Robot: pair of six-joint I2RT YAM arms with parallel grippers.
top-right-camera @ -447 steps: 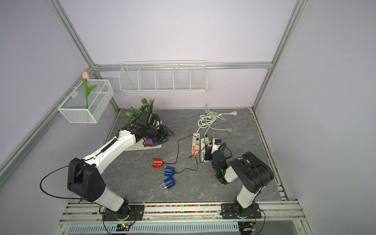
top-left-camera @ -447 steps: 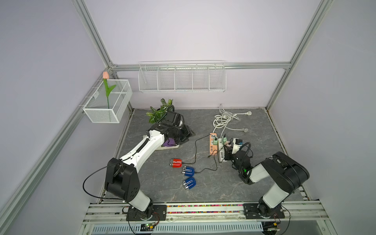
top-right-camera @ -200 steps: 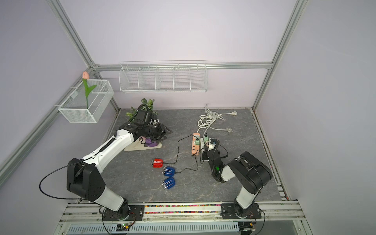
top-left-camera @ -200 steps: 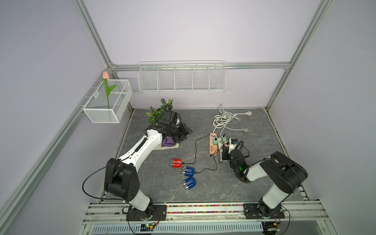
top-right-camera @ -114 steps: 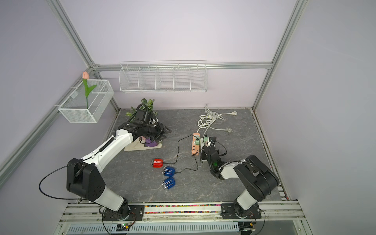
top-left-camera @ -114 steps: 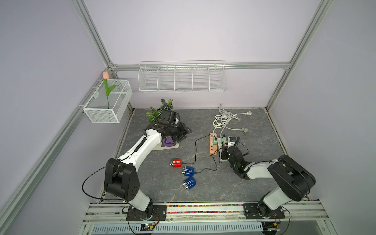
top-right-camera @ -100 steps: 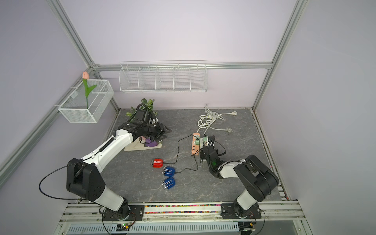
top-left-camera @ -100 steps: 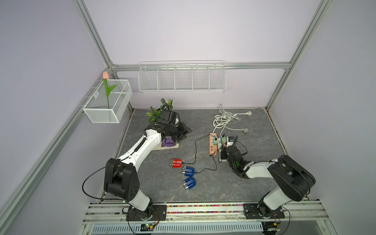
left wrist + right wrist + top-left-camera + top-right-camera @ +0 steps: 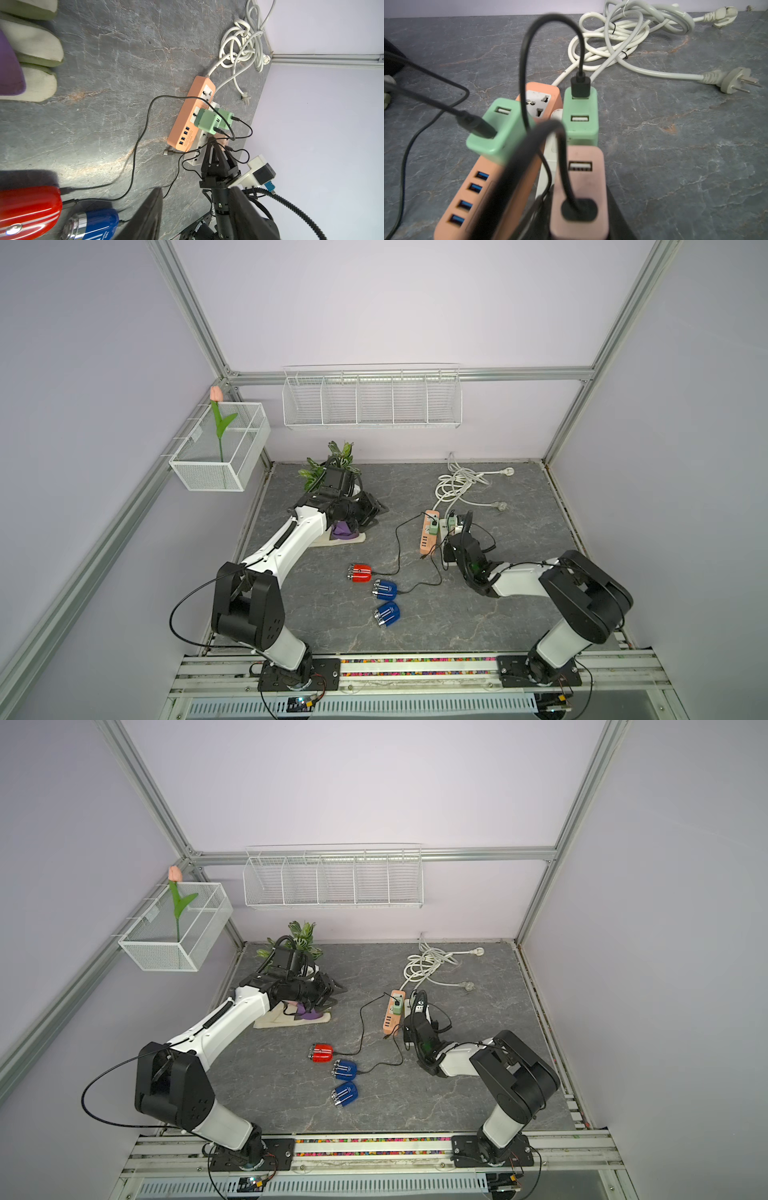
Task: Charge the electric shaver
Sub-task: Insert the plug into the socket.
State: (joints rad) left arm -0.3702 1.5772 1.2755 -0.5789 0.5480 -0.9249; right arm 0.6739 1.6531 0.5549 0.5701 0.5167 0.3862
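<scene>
The orange strip (image 9: 429, 531) and the white strip (image 9: 194, 160) lie side by side right of centre. A tangle of white cord (image 9: 457, 485) sits behind them. Two green adapters (image 9: 500, 128) stand there, one on the orange strip and the other just beside it, each with a black cable (image 9: 525, 62) plugged in. Loops of cable hang across the adapters and blur the near part of the right wrist view.

The right gripper (image 9: 217, 143) sits low over the white strip, its fingers closed on the sides of the pink adapter (image 9: 588, 187). A black plug is seated in one of the adapter's two ports. I cannot tell whether its prongs are in the strip.

The left gripper (image 9: 332, 996) is far off at the back left, jaws apart and empty. It hovers above a purple thing (image 9: 344, 529) on a cream mat (image 9: 328, 540), near the plant (image 9: 338, 456).

Three shavers lie flat at the middle front, well apart from either gripper. The red shaver (image 9: 360, 573) lies across the table, heads to the left, with a cable at its right end. The blue shaver (image 9: 385, 589) just in front of it lies much the same way, also cabled. The second blue shaver (image 9: 387, 613) is turned, heads toward the front left.

The shavers are rounded glossy shells with chrome heads. The adapters are matt blocks with soft corners. The table (image 9: 519, 531) looks like grey veined stone.
</scene>
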